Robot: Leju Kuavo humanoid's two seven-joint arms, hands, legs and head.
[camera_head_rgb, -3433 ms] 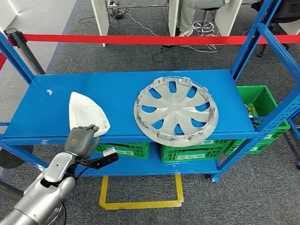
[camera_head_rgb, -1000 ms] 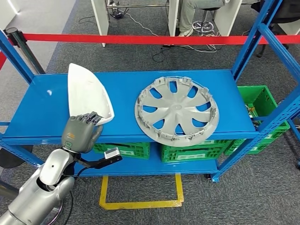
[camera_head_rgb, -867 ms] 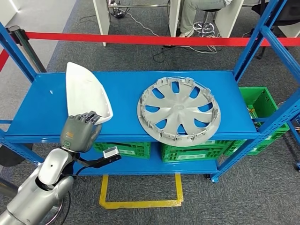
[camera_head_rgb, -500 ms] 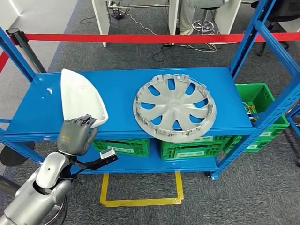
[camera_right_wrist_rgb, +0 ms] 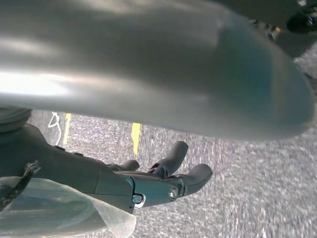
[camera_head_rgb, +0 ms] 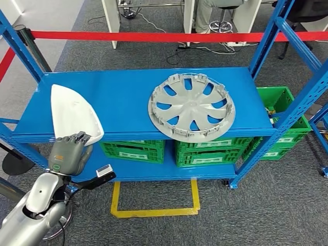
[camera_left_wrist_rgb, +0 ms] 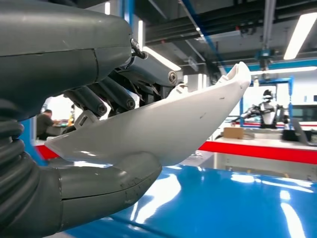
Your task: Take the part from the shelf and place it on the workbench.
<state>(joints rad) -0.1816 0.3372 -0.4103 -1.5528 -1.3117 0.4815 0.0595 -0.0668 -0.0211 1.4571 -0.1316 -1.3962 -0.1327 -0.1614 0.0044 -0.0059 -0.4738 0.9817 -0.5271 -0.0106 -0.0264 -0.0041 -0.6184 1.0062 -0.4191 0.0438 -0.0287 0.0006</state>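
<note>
My left hand [camera_head_rgb: 68,155] holds the white part [camera_head_rgb: 73,113] at its near edge, fingers [camera_left_wrist_rgb: 112,94] curled over the top and thumb pressed underneath. The part (a smooth, pointed white shell) is lifted clear of the blue shelf [camera_head_rgb: 127,95], tilted up above its front left corner. To its right a grey wheel cover [camera_head_rgb: 191,105] lies flat on the shelf, overhanging the front edge. Green crates [camera_head_rgb: 133,152] sit on the level below. My right hand [camera_right_wrist_rgb: 164,178] hangs over grey floor, fingers loosely spread, holding nothing.
</note>
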